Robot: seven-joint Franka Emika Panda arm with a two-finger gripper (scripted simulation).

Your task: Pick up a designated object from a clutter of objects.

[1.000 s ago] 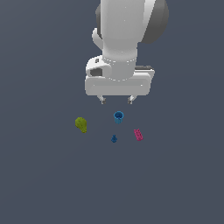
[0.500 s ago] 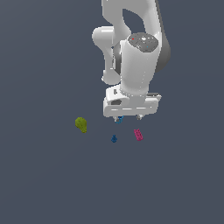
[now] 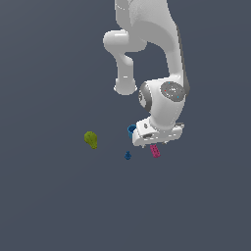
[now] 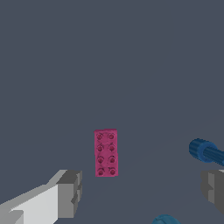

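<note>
Right now I have the gripper point(image 3: 158, 141) low over the grey floor point(image 3: 59, 206), its fingers point(image 4: 70, 192) spread apart with nothing between them. From the wrist view, the magenta brick point(image 4: 106, 152) lies flat, studs up, in the gap ahead of the two pads and touching neither. On the exterior view, the same brick point(image 3: 155, 150) pokes out just beneath the hand. The blue cup point(image 3: 131, 130) sits just beside the hand on the exterior view's left, partly hidden by it. The dark-blue piece point(image 3: 128, 155) is near the brick, further left, and the yellow-green lumpy object point(image 3: 90, 139) lies well apart, leftmost.
</note>
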